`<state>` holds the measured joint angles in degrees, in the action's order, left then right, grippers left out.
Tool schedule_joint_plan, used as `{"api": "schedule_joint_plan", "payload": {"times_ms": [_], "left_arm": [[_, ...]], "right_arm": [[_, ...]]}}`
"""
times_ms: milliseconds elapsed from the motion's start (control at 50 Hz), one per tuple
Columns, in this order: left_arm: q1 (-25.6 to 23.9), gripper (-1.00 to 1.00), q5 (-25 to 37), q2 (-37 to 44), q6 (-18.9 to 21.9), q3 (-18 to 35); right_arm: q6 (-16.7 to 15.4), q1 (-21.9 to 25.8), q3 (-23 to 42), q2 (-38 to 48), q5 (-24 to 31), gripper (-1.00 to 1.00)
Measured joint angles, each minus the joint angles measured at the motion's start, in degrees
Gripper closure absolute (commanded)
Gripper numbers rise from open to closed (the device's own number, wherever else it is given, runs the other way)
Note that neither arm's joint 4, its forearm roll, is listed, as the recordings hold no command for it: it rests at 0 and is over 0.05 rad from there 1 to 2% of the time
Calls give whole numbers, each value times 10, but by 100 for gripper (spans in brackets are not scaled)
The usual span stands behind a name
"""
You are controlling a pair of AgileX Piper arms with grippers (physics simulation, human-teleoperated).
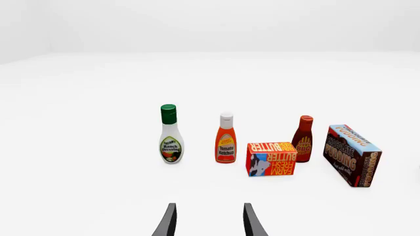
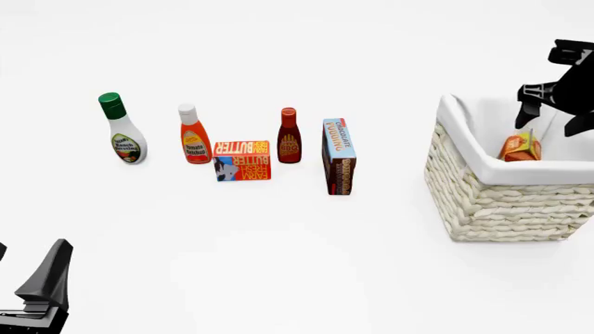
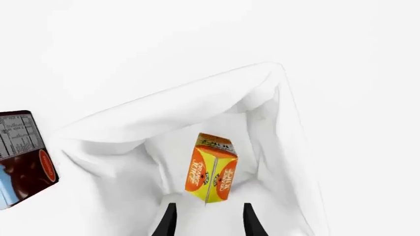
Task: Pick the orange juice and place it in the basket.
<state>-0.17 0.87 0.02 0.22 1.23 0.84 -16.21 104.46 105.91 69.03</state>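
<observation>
The orange juice (image 2: 521, 148) is a small orange and yellow carton lying tilted inside the basket (image 2: 501, 209), against the white liner. Seen from the right wrist, the carton (image 3: 210, 172) lies just past the fingertips, down in the liner-lined basket (image 3: 164, 113). My right gripper (image 2: 552, 122) hangs above the basket's far side, open, and nothing is between its fingers (image 3: 169, 220). My left gripper (image 2: 33, 268) is low at the near left corner, open and empty; in its own wrist view the left gripper (image 1: 208, 219) points at the row of groceries.
A row of groceries stands left of the basket: ranch dressing (image 2: 122, 130), ketchup bottle (image 2: 194, 136), butter box (image 2: 242, 161), BBQ sauce bottle (image 2: 289, 137) and chocolate pudding box (image 2: 339, 156).
</observation>
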Motion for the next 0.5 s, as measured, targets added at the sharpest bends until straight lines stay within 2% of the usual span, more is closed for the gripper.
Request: {"api": "schedule_joint_plan", "payload": {"times_ms": [500], "left_arm": [[0,-100,0,0,0,0]], "right_arm": [[2,10,-39,-73,5,-100]]}}
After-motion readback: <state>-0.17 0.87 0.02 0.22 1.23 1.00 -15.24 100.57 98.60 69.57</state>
